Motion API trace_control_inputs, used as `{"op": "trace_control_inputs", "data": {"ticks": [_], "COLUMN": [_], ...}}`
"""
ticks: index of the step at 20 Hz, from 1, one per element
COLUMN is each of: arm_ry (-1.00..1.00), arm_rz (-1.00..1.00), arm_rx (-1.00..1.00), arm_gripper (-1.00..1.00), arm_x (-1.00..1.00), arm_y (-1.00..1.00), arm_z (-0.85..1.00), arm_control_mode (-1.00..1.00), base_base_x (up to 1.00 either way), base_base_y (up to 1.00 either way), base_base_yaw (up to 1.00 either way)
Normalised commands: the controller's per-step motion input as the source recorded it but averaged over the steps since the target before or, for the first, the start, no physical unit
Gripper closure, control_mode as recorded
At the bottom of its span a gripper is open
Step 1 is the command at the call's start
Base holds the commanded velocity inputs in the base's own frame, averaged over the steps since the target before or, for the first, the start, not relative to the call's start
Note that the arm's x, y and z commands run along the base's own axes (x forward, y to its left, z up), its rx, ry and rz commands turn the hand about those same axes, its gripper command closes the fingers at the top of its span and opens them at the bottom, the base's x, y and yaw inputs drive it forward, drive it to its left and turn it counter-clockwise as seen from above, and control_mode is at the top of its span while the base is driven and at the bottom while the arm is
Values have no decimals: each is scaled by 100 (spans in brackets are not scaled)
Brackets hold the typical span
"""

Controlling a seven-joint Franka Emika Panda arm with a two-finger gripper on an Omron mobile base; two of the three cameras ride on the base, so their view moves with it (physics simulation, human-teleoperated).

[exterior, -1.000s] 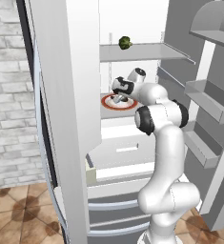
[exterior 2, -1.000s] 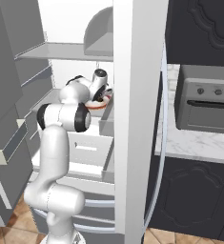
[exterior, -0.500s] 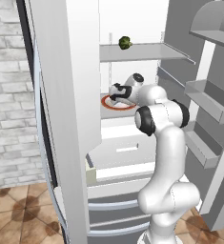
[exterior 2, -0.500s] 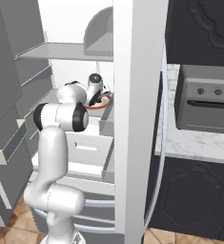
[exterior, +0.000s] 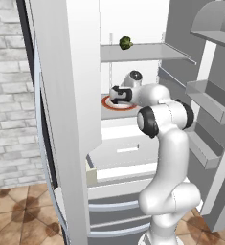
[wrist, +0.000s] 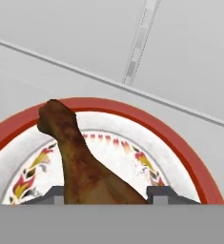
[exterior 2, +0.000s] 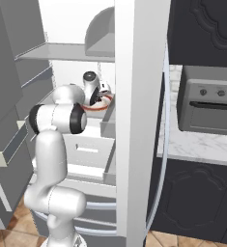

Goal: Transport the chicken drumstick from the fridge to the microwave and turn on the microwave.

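Reaching into the fridge, the arm has its pincer down over a plate on the middle shelf, and the chicken drumstick is over that plate too, directly between the two dark fingertips. From the hand view the drumstick's thick, meaty end sits low, right at the pincer, while its thin bone end runs away from the pincer toward the plate's far rim, leaning a little to one side. So the long axis runs roughly along the line of the hand, and the jaws straddle the thick end crosswise. The jaws stand partly apart, one on each side of the meat; whether they already press on it I cannot tell, since the contact is hidden at the bottom of that view.

The drumstick looks browned and mottled, rounded, with a knobbly end. The plate is round, white and glossy, with a broad red rim and small red-and-yellow flame marks inside it. It rests on a smooth white shelf, against the fridge's pale back wall. A small dark-green vegetable sits on the shelf above the plate, well apart from the pincer.

My judgement: lifting the drumstick away is the step in hand, and its rounded shape could let it slip.
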Motion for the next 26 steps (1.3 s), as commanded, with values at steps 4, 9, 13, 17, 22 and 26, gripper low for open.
{"op": "trace_control_inputs", "data": {"ticks": [4, 9, 13, 17, 22, 26], "arm_ry": [0, 0, 0, 0, -2, -3], "arm_rz": [-5, -4, -10, -3, 0, 0], "arm_rx": [0, 3, 9, 5, 1, 2], "arm_gripper": [100, 100, 100, 100, 100, 100], "arm_x": [-13, -18, -24, -43, -48, -49], "arm_y": [0, 0, 0, 0, 0, 0], "arm_z": [3, 4, 22, 15, 4, 10], "arm_control_mode": [-100, -100, -100, -100, -100, -100], "base_base_x": [0, 0, 0, 0, 0, 0], "base_base_y": [0, 0, 0, 0, 0, 0], "base_base_yaw": [0, 0, 0, 0, 0, 0]}}
